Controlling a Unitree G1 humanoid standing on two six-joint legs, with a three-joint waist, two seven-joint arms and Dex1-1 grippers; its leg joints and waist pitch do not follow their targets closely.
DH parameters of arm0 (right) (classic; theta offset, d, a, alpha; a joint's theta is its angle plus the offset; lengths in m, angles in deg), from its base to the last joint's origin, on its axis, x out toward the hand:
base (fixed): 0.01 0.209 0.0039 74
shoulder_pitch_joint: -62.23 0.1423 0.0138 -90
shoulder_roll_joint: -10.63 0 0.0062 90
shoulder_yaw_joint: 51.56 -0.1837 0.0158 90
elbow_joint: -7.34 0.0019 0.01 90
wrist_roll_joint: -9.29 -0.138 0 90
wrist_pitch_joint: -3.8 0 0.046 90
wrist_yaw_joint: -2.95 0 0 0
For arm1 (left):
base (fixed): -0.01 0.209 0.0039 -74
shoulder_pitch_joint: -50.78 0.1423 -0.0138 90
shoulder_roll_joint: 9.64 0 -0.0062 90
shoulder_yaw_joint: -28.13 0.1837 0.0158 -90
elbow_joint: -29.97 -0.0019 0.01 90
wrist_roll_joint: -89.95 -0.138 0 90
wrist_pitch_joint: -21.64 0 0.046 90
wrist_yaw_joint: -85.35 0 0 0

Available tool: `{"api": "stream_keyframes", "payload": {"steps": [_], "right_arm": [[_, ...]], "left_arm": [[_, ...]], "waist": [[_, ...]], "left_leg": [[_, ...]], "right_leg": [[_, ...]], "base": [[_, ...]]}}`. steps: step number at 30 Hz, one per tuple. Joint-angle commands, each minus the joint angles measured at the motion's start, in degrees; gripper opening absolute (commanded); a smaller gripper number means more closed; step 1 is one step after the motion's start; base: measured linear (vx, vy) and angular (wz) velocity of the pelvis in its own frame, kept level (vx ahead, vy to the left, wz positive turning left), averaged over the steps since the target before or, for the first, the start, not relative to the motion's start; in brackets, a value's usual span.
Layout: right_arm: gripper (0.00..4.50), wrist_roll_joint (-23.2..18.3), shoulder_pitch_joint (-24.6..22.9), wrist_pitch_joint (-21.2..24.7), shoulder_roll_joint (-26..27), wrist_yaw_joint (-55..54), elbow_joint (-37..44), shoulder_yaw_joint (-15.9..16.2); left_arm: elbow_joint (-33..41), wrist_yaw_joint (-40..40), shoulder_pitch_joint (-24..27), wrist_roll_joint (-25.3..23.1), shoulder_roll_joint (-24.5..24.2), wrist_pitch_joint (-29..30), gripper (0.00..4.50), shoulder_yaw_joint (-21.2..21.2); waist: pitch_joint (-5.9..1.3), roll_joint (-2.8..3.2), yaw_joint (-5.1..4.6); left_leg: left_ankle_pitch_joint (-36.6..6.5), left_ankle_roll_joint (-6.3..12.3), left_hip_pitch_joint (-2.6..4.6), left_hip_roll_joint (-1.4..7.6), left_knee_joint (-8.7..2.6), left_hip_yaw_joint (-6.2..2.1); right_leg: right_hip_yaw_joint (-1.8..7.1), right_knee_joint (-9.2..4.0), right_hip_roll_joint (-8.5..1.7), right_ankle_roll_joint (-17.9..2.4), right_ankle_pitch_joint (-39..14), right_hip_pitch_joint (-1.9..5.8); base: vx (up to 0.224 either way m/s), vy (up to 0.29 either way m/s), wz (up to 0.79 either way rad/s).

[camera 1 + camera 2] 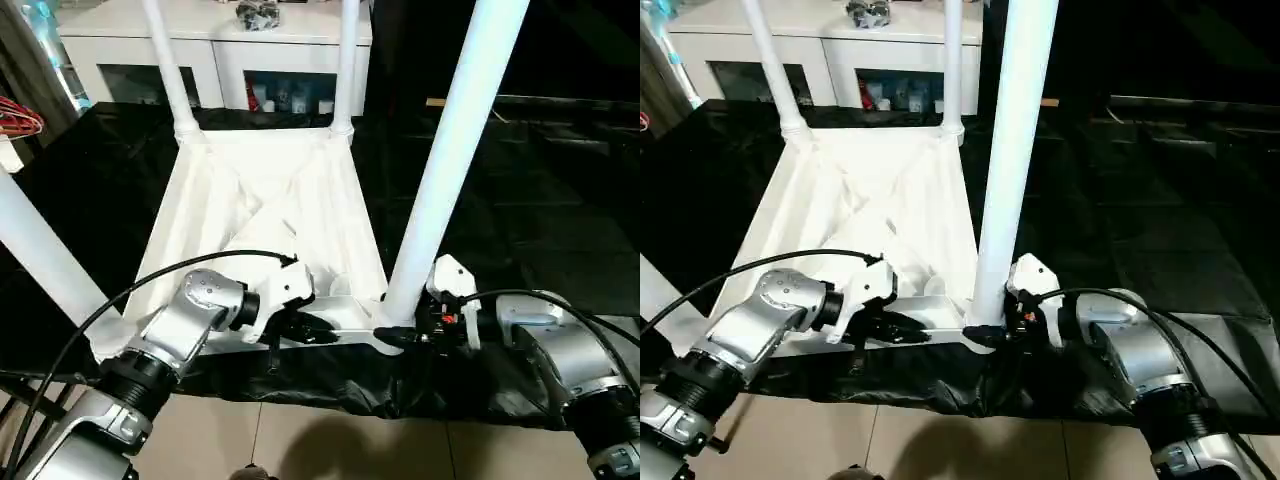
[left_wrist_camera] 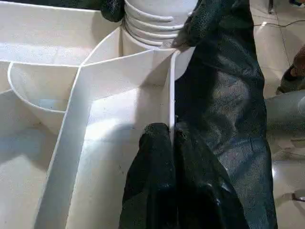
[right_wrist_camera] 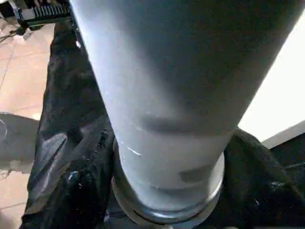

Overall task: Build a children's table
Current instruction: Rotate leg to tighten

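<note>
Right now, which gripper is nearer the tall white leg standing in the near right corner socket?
Right. The right gripper sits at the base of the white cylindrical leg; the left gripper pinches the white plastic tabletop's near rim, apart from it.

A low surface draped in black cloth (image 1: 500, 220) carries the work. The white tabletop (image 1: 270, 200) lies directly on it, ribbed underside up, stretching away from both grippers toward the far side. The cloth hangs in folds over the near edge, just below the left gripper (image 1: 310, 328) and the right gripper (image 1: 405, 335). Beneath that edge runs a pale tiled floor (image 1: 330, 440).
</note>
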Motion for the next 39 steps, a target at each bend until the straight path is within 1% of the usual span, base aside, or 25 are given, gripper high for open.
{"api": "stream_keyframes", "payload": {"steps": [1, 3, 4, 6, 7, 9, 11, 13, 14, 16, 18, 19, 20, 21, 22, 23, 24, 26, 28, 29, 30, 31, 33, 35, 39], "right_arm": [[2.76, -1.02, 0.24, 0.08, 1.31, -0.43, -0.75, -0.33], [2.76, -0.49, -0.72, -0.97, 3.49, -3.54, -0.82, -0.39], [2.76, 0.11, -0.98, -1.49, 4.91, -6.10, -1.20, -0.50], [2.75, 1.46, -0.97, -2.11, 7.72, -11.29, -2.67, -0.90], [2.75, 2.66, -0.62, -2.47, 9.92, -16.02, -4.24, -1.41], [2.75, 4.07, 0.08, -2.31, 13.45, -23.13, -6.78, -2.25], [2.74, 5.79, 1.16, -2.84, 16.23, -28.90, -9.25, -2.36], [2.74, 7.25, 3.15, -2.40, 20.06, -36.35, -12.60, -3.05], [2.74, 7.25, 3.15, -2.40, 20.06, -36.35, -12.60, -3.05], [2.74, 6.70, 4.85, -2.36, 23.85, -39.83, -14.70, -4.03], [2.74, 6.95, 5.64, -3.39, 26.02, -40.47, -15.50, -4.17], [2.74, 7.33, 5.89, -4.77, 27.02, -39.39, -15.64, -3.30], [2.74, 7.33, 5.89, -4.77, 27.02, -39.39, -15.64, -3.30], [3.09, 7.07, 5.64, -5.10, 27.07, -37.93, -15.14, -2.77], [3.09, 6.32, 5.10, -4.81, 26.76, -36.08, -14.06, -2.60], [3.30, 5.75, 4.59, -4.26, 26.29, -34.78, -13.04, -2.56], [3.47, 5.63, 4.07, -4.06, 25.50, -33.65, -12.12, -2.34], [3.50, 5.69, 3.79, -4.02, 24.97, -33.09, -11.62, -2.17], [3.80, 6.68, 2.64, -4.28, 22.20, -30.42, -9.82, -1.26], [3.80, 6.38, 1.72, -4.13, 20.09, -27.65, -8.21, -1.09], [3.80, 6.38, 1.72, -4.13, 20.09, -27.65, -8.21, -1.09], [3.80, 5.43, 0.85, -3.66, 17.81, -24.50, -6.47, -1.24], [3.80, 3.83, 0.17, -2.72, 15.64, -21.13, -4.82, -1.66], [3.80, 2.84, -0.45, -2.59, 12.90, -17.00, -3.20, -1.45], [3.80, 1.56, -1.31, -1.90, 8.83, -9.60, -0.42, -1.37]], "left_arm": [[-1.99, 1.92, -1.16, -0.87, 0.32, 0.98, 0.00, -0.79], [-3.74, 6.68, -2.19, -1.32, 2.54, 1.00, 0.00, -2.28], [-4.60, 8.86, -2.73, -1.51, 3.63, 1.22, 0.00, -2.92], [-6.02, 12.49, -3.57, -2.23, 5.28, 1.37, 0.00, -3.55], [-6.47, 14.25, -3.85, -2.73, 6.21, 1.64, 0.00, -3.54], [-6.95, 17.99, -4.20, -3.61, 8.09, 2.08, 0.00, -3.68], [-7.08, 21.11, -4.38, -4.29, 10.19, 2.68, 0.00, -3.60], [-7.50, 24.72, -4.51, -5.31, 13.05, 3.27, 0.00, -3.17], [-7.50, 24.72, -4.51, -5.31, 13.05, 3.27, 0.00, -3.17], [-7.79, 26.60, -4.38, -5.93, 15.80, 3.15, 0.00, -2.46], [-8.06, 27.07, -4.35, -6.05, 17.33, 2.99, 0.00, -2.17], [-8.47, 27.50, -4.50, -6.54, 18.03, 2.25, 0.00, -1.97], [-8.47, 27.50, -4.50, -6.54, 18.03, 2.25, 0.00, -1.97], [-8.50, 27.23, -4.49, -6.85, 17.94, 1.45, 0.00, -1.75], [-8.32, 26.47, -4.31, -7.04, 17.46, 0.48, 0.00, -1.51], [-8.18, 25.87, -4.15, -7.18, 16.95, 0.03, 0.00, -1.41], [-8.07, 25.06, -3.96, -7.35, 16.26, -0.92, 0.00, -1.26], [-8.03, 24.58, -3.85, -7.46, 15.83, -1.50, 0.00, -1.18], [-7.22, 21.91, -3.18, -6.89, 14.40, -2.17, 0.00, -1.52], [-6.49, 19.52, -2.66, -6.38, 13.14, -2.68, 0.00, -1.60], [-6.49, 19.52, -2.66, -6.38, 13.14, -2.68, 0.00, -1.60], [-5.64, 16.65, -2.11, -5.77, 11.59, -3.56, 0.00, -1.51], [-4.91, 14.20, -1.67, -5.21, 10.16, -4.10, 0.00, -1.57], [-4.30, 11.15, -1.33, -4.68, 8.65, -4.95, 0.00, -1.60], [-3.51, 5.98, -0.88, -3.94, 6.54, -6.47, 0.00, -1.56]], "waist": [[-3.12, -0.67, 0.22], [-3.02, -0.73, 0.23], [-2.95, -0.76, 0.14], [-2.96, -0.67, 0.18], [-2.87, -0.73, -0.21], [-2.77, -0.59, -0.53], [-2.77, -0.49, -0.82], [-2.77, -0.45, -1.36], [-2.77, -0.45, -1.36], [-2.76, -0.48, -1.74], [-2.87, -0.31, -1.70], [-2.95, -0.37, -1.70], [-2.95, -0.37, -1.70], [-2.98, -0.37, -1.62], [-3.07, -0.56, -1.59], [-3.10, -0.52, -1.53], [-3.04, -0.48, -1.51], [-3.10, -0.57, -1.36], [-3.17, -0.61, -1.25], [-3.17, -0.55, -1.24], [-3.29, -0.56, -1.10], [-3.20, -0.59, -1.15], [-3.29, -0.61, -1.10], [-3.25, -0.42, -0.96], [-3.17, -0.43, -0.60]], "left_leg": [[-16.01, 1.63, 0.48, 2.20, -4.23, -0.67], [-16.84, 1.26, 0.65, 2.14, -4.20, -0.64], [-17.60, 0.76, 0.76, 2.12, -4.32, -0.65], [-17.79, 0.38, 0.76, 1.97, -4.31, -0.76], [-18.01, -0.18, 0.38, 1.93, -4.54, -1.00], [-19.25, -0.80, 0.36, 1.82, -4.70, -1.22], [-20.38, -1.21, 0.67, 1.82, -4.72, -1.33], [-20.90, -1.48, 0.95, 1.75, -4.69, -1.25], [-20.90, -1.48, 0.95, 1.75, -4.69, -1.25], [-21.47, -1.03, 0.95, 1.67, -4.72, -1.19], [-21.08, -0.95, 0.90, 1.78, -4.76, -1.24], [-20.69, -0.76, 0.76, 1.86, -4.84, -1.20], [-20.69, -0.76, 0.76, 1.86, -4.84, -1.20], [-20.43, -0.47, 0.79, 1.86, -4.83, -1.07], [-19.54, -0.17, 0.69, 1.85, -4.82, -1.00], [-18.95, 0.02, 0.59, 1.82, -4.81, -0.99], [-18.62, 0.24, 0.53, 1.83, -4.85, -0.94], [-17.77, 0.61, 0.40, 1.80, -4.81, -0.90], [-16.95, 0.87, 0.31, 1.86, -4.77, -0.87], [-16.55, 1.00, 0.33, 1.95, -4.79, -0.89], [-15.94, 1.23, 0.26, 2.01, -4.66, -0.87], [-15.75, 1.49, 0.26, 2.10, -4.74, -0.83], [-15.48, 1.81, 0.23, 2.05, -4.61, -0.75], [-15.28, 2.34, 0.29, 2.06, -4.59, -0.73], [-15.58, 2.51, 0.37, 2.22, -4.58, -0.64]], "right_leg": [[2.65, -4.30, -3.71, -10.31, -18.72, 2.50], [2.67, -4.59, -3.83, -9.99, -20.54, 2.37], [2.66, -4.95, -3.84, -9.30, -22.54, 2.23], [2.59, -5.01, -3.93, -8.79, -23.79, 2.24], [2.42, -5.11, -4.02, -7.58, -25.71, 2.43], [2.18, -5.49, -4.05, -6.00, -29.25, 2.33], [2.08, -5.83, -4.07, -5.25, -30.77, 2.10], [2.20, -5.85, -3.93, -5.98, -29.15, 1.76], [2.20, -5.85, -3.93, -5.98, -29.15, 1.76], [2.21, -6.00, -3.88, -5.98, -28.86, 1.77], [2.28, -5.88, -3.91, -6.20, -27.55, 1.84], [2.36, -5.59, -3.78, -6.72, -24.99, 1.93], [2.36, -5.59, -3.78, -6.72, -24.99, 1.93], [2.50, -5.40, -3.69, -7.28, -22.94, 1.96], [2.55, -5.25, -3.70, -7.58, -21.57, 2.16], [2.56, -5.17, -3.72, -7.70, -20.97, 2.26], [2.55, -5.19, -3.70, -7.68, -20.88, 2.30], [2.59, -5.16, -3.73, -7.43, -20.54, 2.42], [2.57, -5.09, -3.76, -7.44, -20.21, 2.55], [2.59, -5.03, -3.78, -7.75, -19.60, 2.50], [2.62, -4.77, -3.75, -8.06, -18.07, 2.65], [2.65, -4.69, -3.68, -8.55, -16.80, 2.55], [2.68, -4.50, -3.69, -8.94, -15.70, 2.67], [2.61, -4.50, -3.67, -9.54, -15.27, 2.72], [2.61, -4.53, -3.64, -9.99, -15.75, 2.58]], "base": [[0.000, 0.000, 0.00], [0.000, 0.000, 0.00], [0.000, 0.000, 0.00], [0.000, 0.000, 0.00], [0.000, 0.000, 0.00], [0.000, 0.000, 0.00], [0.000, 0.000, 0.00], [0.000, 0.000, 0.00], [0.000, 0.000, 0.00], [0.000, 0.000, 0.00], [0.000, 0.000, 0.00], [0.000, 0.000, 0.00], [0.000, 0.000, 0.00], [0.000, 0.000, 0.00], [0.000, 0.000, 0.00], [0.000, 0.000, 0.00], [0.000, 0.000, 0.00], [0.000, 0.000, 0.00], [0.000, 0.000, 0.00], [0.000, 0.000, 0.00], [0.000, 0.000, 0.00], [0.000, 0.000, 0.00], [0.000, 0.000, 0.00], [0.000, 0.000, 0.00], [0.000, 0.000, 0.00]]}}
